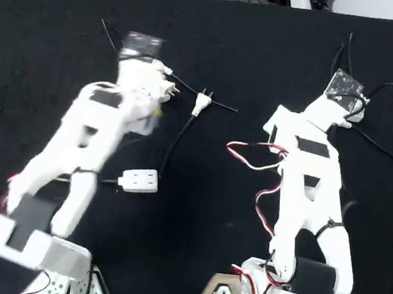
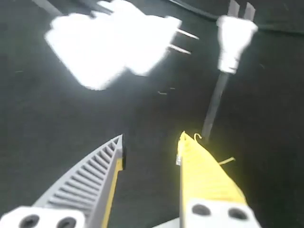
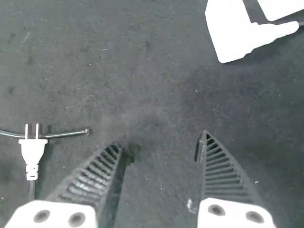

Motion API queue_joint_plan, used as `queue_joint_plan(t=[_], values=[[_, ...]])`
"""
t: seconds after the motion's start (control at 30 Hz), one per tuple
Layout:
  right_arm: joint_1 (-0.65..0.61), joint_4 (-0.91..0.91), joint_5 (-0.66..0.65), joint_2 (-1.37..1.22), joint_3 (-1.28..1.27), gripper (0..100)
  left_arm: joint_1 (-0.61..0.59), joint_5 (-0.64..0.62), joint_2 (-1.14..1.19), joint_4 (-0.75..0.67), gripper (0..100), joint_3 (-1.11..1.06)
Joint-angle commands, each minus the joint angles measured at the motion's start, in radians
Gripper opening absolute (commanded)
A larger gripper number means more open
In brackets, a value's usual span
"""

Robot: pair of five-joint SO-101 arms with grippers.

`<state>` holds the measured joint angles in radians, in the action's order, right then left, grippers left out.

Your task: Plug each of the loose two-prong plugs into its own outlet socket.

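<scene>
Two white two-prong plugs lie at the back of the black table: one (image 1: 166, 88) right by my left arm, the other (image 1: 201, 103) on a black cord further right. In the left wrist view the near plug (image 2: 114, 38) is blurred, and the corded plug (image 2: 235, 35) lies beside it. My left gripper (image 2: 149, 147) is open and empty just short of them. The white outlet socket block (image 1: 139, 179) lies closer to the front. My right gripper (image 3: 160, 145) hangs open over bare table, with the corded plug (image 3: 32, 149) off to one side.
Black cords (image 1: 180, 134) run across the table between the plugs and the socket block. Red and white wires (image 1: 252, 157) hang from the right arm (image 1: 313, 181). A white shape (image 3: 237, 33) lies beyond the right gripper.
</scene>
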<state>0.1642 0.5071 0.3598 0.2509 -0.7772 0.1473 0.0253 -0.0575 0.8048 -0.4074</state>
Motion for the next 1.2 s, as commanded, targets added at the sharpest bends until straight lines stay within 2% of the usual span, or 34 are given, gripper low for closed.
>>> queue_joint_plan(t=[0.0,0.33,0.7,0.77,0.83,1.03,1.17], values=[[0.021,-0.028,0.005,0.05,0.021,20.8,0.147,-0.011,0.155,0.054,19,0.174],[0.021,-0.029,0.005,0.05,0.021,20.8,0.14,-0.005,0.241,0.052,19,0.153],[0.021,-0.028,0.005,0.05,0.021,20.8,0.22,-0.003,0.25,0.057,18,0.081],[0.021,-0.028,0.005,0.05,0.021,20.8,0.231,-0.006,0.25,0.058,13,0.074],[0.021,-0.028,0.005,0.05,0.021,20.8,0.236,-0.009,0.25,0.055,3,0.065],[0.021,-0.028,0.005,0.048,0.021,20.8,0.292,-0.003,0.232,0.069,3,0.056],[0.021,-0.028,0.005,0.048,0.021,20.8,0.357,0.021,0.135,0.17,3,0.068]])
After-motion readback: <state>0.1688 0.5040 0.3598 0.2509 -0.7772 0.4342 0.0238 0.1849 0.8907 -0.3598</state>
